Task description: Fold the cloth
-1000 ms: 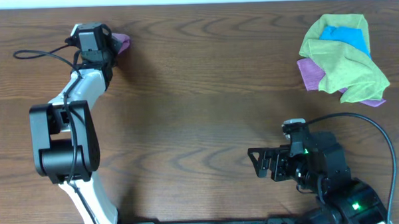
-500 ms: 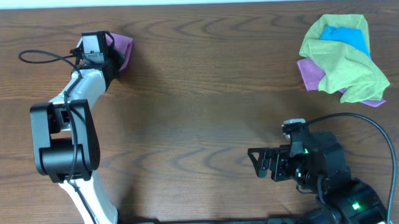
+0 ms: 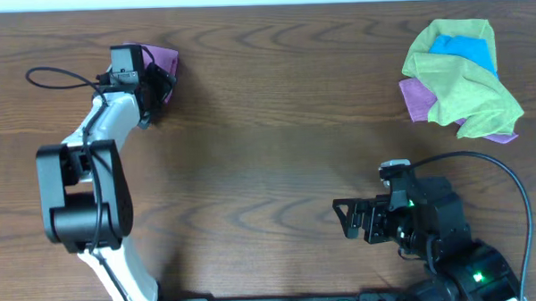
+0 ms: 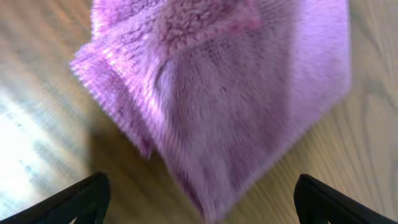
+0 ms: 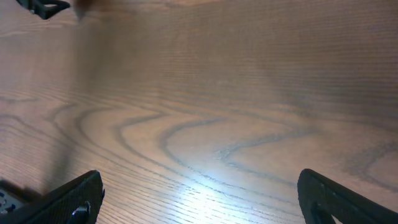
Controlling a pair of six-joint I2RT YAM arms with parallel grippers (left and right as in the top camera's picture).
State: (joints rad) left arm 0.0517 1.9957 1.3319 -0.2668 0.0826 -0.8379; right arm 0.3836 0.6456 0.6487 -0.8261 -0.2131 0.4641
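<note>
A folded pink-purple cloth (image 3: 165, 57) lies at the far left of the wooden table (image 3: 268, 142). In the left wrist view the cloth (image 4: 236, 93) fills the upper middle, folded over itself, one corner pointing down between the fingers. My left gripper (image 3: 163, 81) (image 4: 202, 202) is open right at that corner, its fingertips (image 4: 87, 198) wide apart and holding nothing. My right gripper (image 3: 349, 219) (image 5: 202, 199) stands open over bare wood near the front right, far from the cloth.
A crumpled pile of cloths (image 3: 462, 72), green, blue and purple, sits at the back right. A black cable (image 3: 60, 75) loops left of the left arm. The table's far edge runs just behind the pink cloth.
My left gripper has opened and let go of the pink cloth, after shifting a little toward the front with it. The right arm has not moved.
</note>
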